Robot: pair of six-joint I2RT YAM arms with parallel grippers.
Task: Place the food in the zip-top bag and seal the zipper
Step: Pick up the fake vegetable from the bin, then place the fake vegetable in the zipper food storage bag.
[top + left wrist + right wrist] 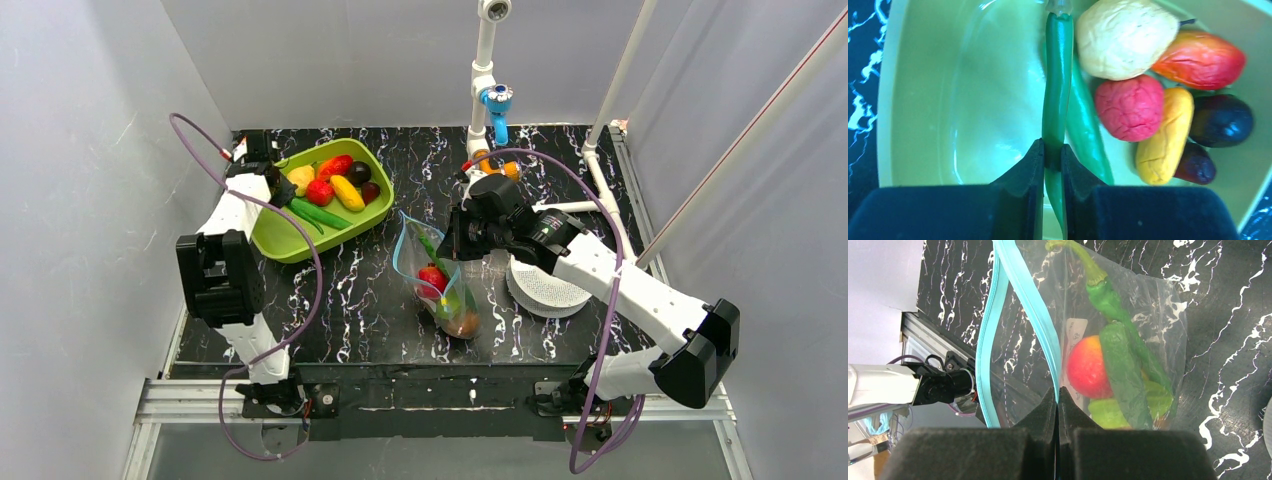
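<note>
Firmly, my left end effector [1052, 150] pinched the slick-looking, dark green pepper [1058, 75] near its middle, while my right end effector [1058, 395] clamped the floppy zip-top bag [1158, 340] by its zipper [979, 360].

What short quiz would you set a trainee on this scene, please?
1. True or false: the left end effector is shut on a long green pepper at the lime-green tray.
2. What does the right end effector pinch? A) the zipper B) a red fruit C) a white disc
3. Fill in: the zip-top bag has its mouth ___.
Key: 1 true; 2 A; 3 open.
</note>
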